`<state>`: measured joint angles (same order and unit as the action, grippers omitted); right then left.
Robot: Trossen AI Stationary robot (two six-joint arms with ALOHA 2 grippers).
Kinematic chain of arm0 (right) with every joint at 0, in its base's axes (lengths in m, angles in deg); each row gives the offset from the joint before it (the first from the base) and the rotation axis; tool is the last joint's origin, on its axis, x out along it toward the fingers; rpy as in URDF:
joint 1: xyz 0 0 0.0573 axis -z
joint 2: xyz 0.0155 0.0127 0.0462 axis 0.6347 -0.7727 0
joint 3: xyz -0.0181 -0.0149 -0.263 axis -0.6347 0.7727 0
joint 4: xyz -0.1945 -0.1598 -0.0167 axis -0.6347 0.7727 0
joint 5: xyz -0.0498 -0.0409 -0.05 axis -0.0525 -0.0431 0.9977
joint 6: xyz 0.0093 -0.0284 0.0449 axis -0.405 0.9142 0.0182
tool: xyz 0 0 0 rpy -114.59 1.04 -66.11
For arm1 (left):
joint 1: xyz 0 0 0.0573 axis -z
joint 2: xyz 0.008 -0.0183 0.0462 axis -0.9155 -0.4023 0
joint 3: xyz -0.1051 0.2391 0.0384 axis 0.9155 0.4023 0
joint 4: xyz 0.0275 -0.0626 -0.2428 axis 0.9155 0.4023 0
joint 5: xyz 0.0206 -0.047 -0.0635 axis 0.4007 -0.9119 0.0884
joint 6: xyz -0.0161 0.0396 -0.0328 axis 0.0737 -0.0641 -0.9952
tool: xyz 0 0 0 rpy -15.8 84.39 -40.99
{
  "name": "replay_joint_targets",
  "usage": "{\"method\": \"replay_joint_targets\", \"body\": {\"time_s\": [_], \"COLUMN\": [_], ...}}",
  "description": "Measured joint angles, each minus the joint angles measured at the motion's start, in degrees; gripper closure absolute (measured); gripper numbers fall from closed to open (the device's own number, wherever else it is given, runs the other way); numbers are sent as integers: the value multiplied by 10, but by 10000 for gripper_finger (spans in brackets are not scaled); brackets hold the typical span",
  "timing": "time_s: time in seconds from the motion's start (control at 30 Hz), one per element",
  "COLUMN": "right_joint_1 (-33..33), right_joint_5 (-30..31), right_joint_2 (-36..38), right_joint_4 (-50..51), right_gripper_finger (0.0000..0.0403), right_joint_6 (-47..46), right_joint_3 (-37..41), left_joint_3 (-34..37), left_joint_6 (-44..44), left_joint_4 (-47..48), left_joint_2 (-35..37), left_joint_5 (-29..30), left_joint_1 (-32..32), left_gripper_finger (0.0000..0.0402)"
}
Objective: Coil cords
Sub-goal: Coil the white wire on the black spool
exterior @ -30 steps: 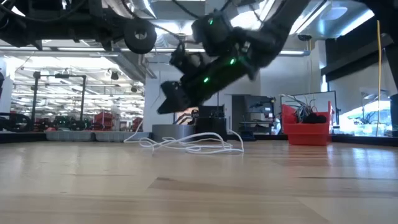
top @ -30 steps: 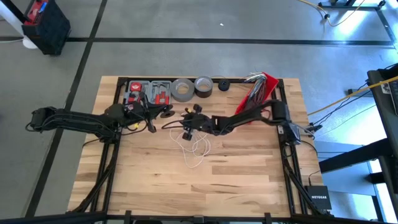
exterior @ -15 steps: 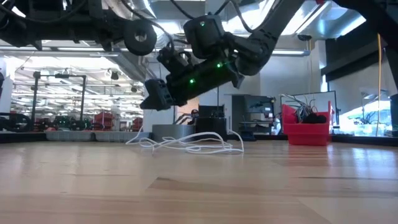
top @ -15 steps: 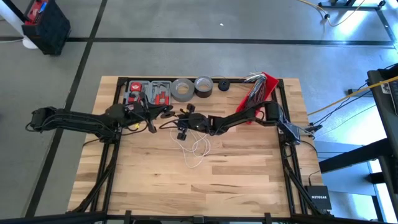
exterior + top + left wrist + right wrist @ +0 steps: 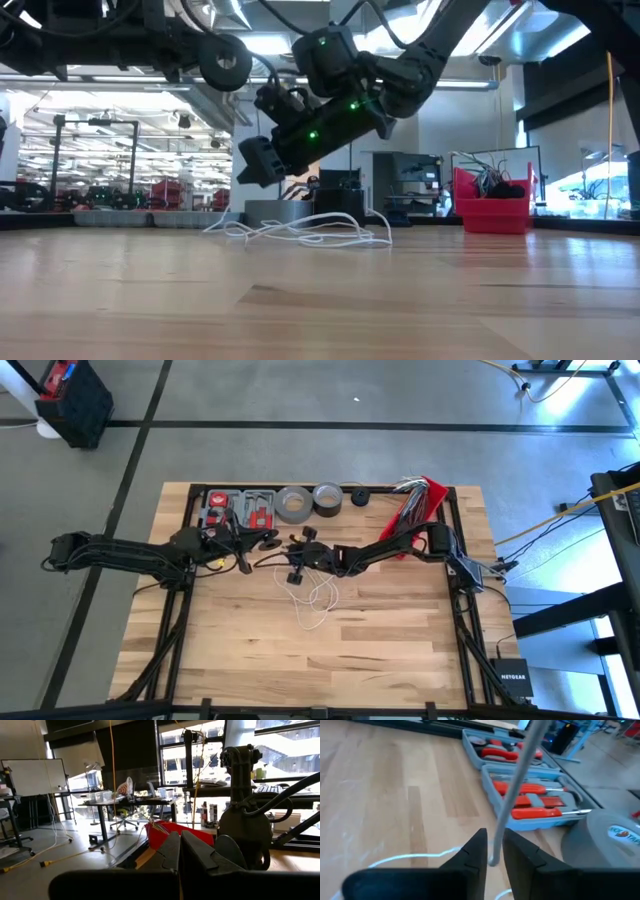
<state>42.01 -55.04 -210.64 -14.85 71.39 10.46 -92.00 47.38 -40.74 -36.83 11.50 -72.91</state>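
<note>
Just beside the grey tool case (image 5: 238, 508), right end effector (image 5: 492, 851) nearly closed around white cord (image 5: 316, 598); left end effector (image 5: 179, 851) shut, empty.

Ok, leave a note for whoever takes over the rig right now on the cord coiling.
Left gripper: shut, raised near the tool case; can't tell whether it holds anything.
Right gripper: raised mid-table, pinching a strand of the white cord.
Cord: loose tangle on the table, near the middle.
Done: no coil formed yet.
Left: gather and coil the whole length.
</note>
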Motion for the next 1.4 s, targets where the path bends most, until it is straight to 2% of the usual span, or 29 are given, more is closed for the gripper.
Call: {"method": "replay_joint_targets", "body": {"time_s": [0.23,0.6,0.83,1.0,1.1,1.23,1.4], "right_joint_1": [-2,-34,-39,-34,-33,-33,-34], "right_joint_5": [5,50,50,50,50,35,-12], "right_joint_2": [3,5,5,-5,-10,-9,-9], "right_joint_4": [10,66,105,117,127,117,124], "right_gripper_finger": [396,399,400,401,401,401,401], "right_joint_6": [11,-20,-42,-55,-58,-58,-52], "right_joint_3": [0,-67,-100,-105,-104,-107,-121], "left_joint_3": [0,0,0,0,1,1,1], "left_joint_6": [0,-18,-2,-61,-64,-56,-32], "left_joint_4": [-4,-97,-101,-158,-186,-221,-232], "left_joint_2": [0,-1,-17,-39,-50,-67,-100], "left_joint_5": [0,10,64,57,56,57,100], "left_joint_1": [0,-1,-2,-4,-4,-9,-32], "left_gripper_finger": [402,402,402,402,402,402,402]}}
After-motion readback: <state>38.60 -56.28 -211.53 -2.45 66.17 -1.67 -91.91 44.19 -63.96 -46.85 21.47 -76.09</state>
